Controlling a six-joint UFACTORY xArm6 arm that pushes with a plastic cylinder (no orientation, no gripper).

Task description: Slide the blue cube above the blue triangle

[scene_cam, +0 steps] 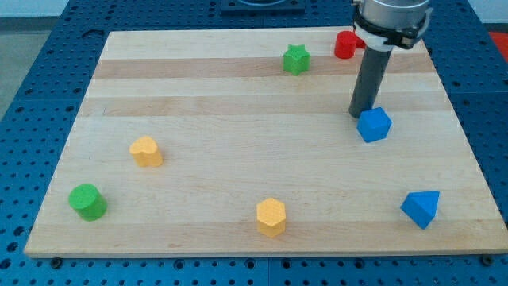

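Well, from the view's left: a green cylinder (86, 201) and 2 yellow blocks (146, 151) (271, 216) sit low on the wooden tabletop (238, 119). A green star (296, 59) and a red block (344, 44) lie near the top. My tip (362, 114) touches the blue cube (374, 125) at its upper left. No fingers exist, just a rod. The blue triangle (421, 208) lies well below, slightly right.

Between the blue cube (374, 125) and the blue triangle (421, 209) the table (238, 159) is open. My tip (359, 114) touches the cube's upper left side; the red block (344, 44) stands behind the rod.
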